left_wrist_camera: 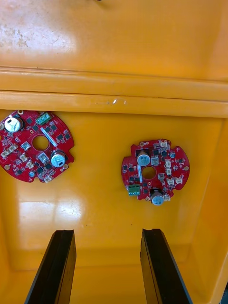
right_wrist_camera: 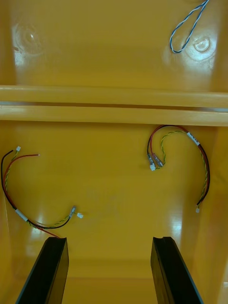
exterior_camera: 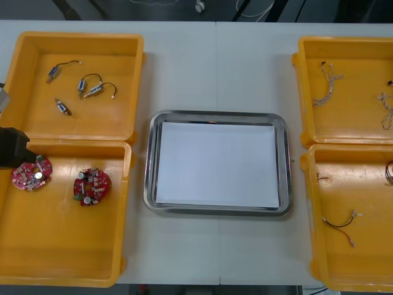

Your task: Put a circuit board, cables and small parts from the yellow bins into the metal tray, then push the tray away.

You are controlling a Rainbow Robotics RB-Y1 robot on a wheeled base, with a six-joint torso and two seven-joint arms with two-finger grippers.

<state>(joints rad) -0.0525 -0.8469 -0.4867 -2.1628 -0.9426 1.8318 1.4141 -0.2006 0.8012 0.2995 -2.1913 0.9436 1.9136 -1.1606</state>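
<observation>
Holds left pincer open, empty, above near-left circuit boards; right pincer likewise above near-right red and yellow cables, ready to pick.

Yellow bins, red circuit boards, silver tray (white inside), twisted blue-and-white cable.

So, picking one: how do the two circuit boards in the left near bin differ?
The outer board lies close to the bin's far wall; the inner board sits farther from it, nearer the tray. The outer board's green connector faces that wall; the inner board's faces the open left end effector. Both are round and red.
</observation>
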